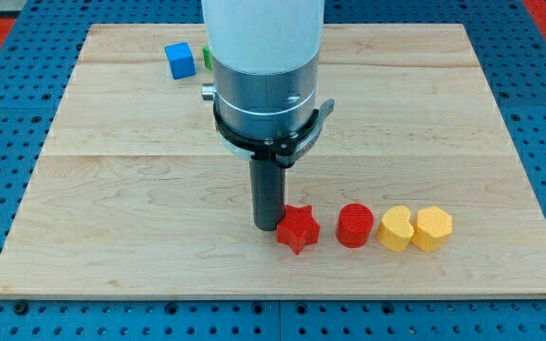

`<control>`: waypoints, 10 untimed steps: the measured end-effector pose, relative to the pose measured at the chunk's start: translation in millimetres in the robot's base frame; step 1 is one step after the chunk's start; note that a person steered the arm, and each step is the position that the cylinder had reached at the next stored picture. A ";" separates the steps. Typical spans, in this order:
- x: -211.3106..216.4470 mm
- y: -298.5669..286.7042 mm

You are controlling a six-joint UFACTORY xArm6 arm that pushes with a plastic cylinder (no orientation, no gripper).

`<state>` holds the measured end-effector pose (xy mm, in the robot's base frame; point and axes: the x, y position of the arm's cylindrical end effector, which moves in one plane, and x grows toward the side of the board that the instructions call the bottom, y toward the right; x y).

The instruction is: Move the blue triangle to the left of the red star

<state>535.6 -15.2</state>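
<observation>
The red star (298, 228) lies near the board's bottom edge, a little right of centre. My tip (266, 225) stands right against the star's left side, touching it or nearly so. The only blue block (180, 60) in view lies near the board's top edge, left of the arm; it looks like a cube, and I cannot make out a triangle shape. The arm's wide body hides the board's top middle.
A red cylinder (355, 225), a yellow heart (396, 228) and a yellow hexagon (432, 228) stand in a row right of the star. A sliver of a green block (207, 57) shows beside the arm, right of the blue block. The wooden board (112, 208) lies on a blue pegboard.
</observation>
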 end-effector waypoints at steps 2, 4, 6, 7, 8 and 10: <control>-81.6 8.1; -224.1 73.7; -291.7 67.6; -295.1 67.6; -296.2 67.6; -300.9 30.6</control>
<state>234.7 15.4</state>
